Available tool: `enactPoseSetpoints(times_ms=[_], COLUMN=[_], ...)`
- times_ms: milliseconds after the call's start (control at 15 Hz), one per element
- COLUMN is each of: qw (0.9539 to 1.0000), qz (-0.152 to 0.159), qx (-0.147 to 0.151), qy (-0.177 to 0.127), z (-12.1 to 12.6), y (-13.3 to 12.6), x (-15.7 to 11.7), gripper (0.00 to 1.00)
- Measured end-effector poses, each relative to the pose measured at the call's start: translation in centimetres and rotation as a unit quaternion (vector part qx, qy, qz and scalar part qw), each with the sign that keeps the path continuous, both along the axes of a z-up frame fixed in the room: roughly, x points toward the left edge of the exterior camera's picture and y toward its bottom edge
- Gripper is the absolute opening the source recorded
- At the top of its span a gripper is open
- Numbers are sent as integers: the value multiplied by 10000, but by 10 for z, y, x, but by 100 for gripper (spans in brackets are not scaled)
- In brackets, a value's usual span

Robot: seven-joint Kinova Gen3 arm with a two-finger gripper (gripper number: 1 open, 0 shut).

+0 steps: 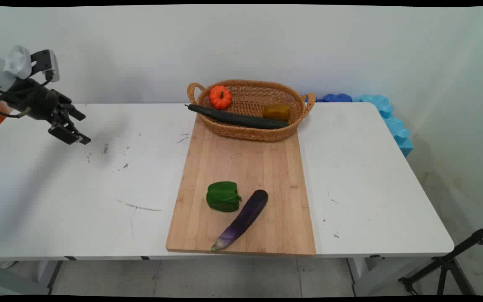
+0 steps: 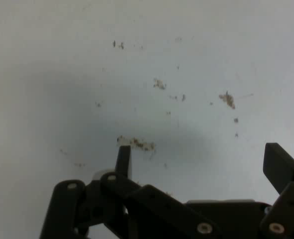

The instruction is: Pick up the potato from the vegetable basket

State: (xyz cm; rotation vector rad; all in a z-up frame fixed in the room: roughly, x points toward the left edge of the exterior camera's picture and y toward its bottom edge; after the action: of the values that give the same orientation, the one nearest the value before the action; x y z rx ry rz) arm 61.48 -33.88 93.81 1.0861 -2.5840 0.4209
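My gripper [image 1: 77, 126] hangs open above the far left of the white table [image 1: 99, 201], holding nothing. In the hand view its fingers [image 2: 123, 160] stand wide apart over bare, scuffed tabletop. A wooden cutting board [image 1: 245, 167] lies in the middle of the table, well to the gripper's right. On its near part lie a green bell pepper [image 1: 223, 196] and a purple eggplant [image 1: 243, 219], side by side. A wicker basket [image 1: 252, 133] at the board's far end holds a small orange pumpkin [image 1: 220, 97], a long dark cucumber [image 1: 237, 118] and a brownish-yellow piece [image 1: 276, 112].
Blue foam pieces [image 1: 392, 121] lie along the table's far right corner and edge. A black tripod leg [image 1: 455, 262] stands on the floor at the lower right. Dark scuff marks [image 1: 124, 165] spot the tabletop near the gripper.
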Motion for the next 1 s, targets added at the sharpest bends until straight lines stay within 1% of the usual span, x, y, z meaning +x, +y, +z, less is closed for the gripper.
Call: enactPoseSetpoints(times_ms=[200,533,800,1000], qw=[9998,9980,9944,9915], qz=[-183,-616,-1016,-1224], qx=[-17,-121,-298,-425], qy=[-11,-11,63,125], z=[3,7,8,9], y=[-11,-39,-75,-96], x=[-10,-42,-84,-110], gripper=[100,100,100,100])
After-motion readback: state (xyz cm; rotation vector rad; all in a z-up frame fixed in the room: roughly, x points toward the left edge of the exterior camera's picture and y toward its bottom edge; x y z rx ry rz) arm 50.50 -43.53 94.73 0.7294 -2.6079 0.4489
